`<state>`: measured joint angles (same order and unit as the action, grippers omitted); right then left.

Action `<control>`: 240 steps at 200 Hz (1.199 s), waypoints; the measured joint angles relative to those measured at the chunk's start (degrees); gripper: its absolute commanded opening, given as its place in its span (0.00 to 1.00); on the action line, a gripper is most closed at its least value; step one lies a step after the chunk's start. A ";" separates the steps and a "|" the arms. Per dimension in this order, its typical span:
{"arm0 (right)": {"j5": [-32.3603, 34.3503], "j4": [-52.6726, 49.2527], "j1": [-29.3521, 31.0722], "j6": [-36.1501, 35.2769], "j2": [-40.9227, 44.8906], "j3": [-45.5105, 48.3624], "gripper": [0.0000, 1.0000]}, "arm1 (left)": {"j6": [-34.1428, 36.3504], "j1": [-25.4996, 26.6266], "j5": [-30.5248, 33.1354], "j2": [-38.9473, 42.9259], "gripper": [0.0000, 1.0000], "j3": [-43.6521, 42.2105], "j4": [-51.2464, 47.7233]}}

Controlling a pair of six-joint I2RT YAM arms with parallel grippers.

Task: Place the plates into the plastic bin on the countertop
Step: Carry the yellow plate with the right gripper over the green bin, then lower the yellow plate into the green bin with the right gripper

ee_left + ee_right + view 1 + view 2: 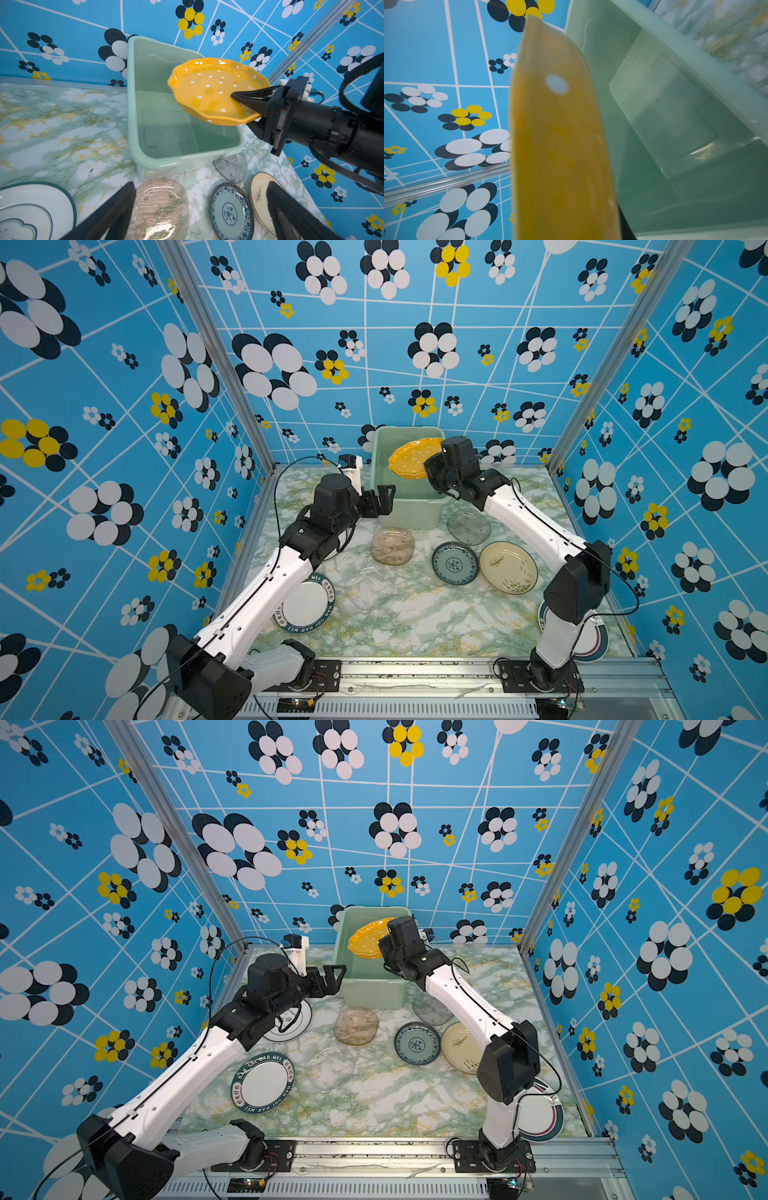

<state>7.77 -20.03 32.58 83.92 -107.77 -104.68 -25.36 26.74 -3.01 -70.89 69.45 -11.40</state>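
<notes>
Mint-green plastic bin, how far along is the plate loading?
Done: nothing, the mint-green plastic bin is empty. In hand: right gripper holds the yellow white-dotted scalloped plate over it. Remaining: release that, then eight more plates on the marble countertop, such as the brown glass plate.

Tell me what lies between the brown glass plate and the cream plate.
The blue-patterned plate lies between the brown glass plate and the cream plate. Both top views show this.

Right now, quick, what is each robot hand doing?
Left gripper: open, holding nothing.
Right gripper: shut on the yellow dotted plate, above the mint-green bin.
</notes>
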 measured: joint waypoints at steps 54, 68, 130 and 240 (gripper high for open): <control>-0.59 -1.38 0.02 6.62 -10.80 -11.41 0.03 | -1.14 -8.33 0.92 -1.57 0.99 1.09 4.22; -0.44 -2.32 0.02 7.85 -13.70 -15.63 0.02 | -1.62 -9.99 1.14 -2.34 0.99 0.98 5.46; 4.63 -8.35 0.04 14.56 -19.21 -26.05 0.04 | -2.71 -13.79 0.50 -5.70 0.99 -0.44 8.22; 7.50 -17.64 0.79 24.00 -31.17 -37.79 0.04 | -1.99 -13.92 -6.67 -7.76 0.99 -0.79 10.99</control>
<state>15.27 -37.67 33.36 107.92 -138.93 -142.47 -27.35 12.82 -9.67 -78.65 68.66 -0.40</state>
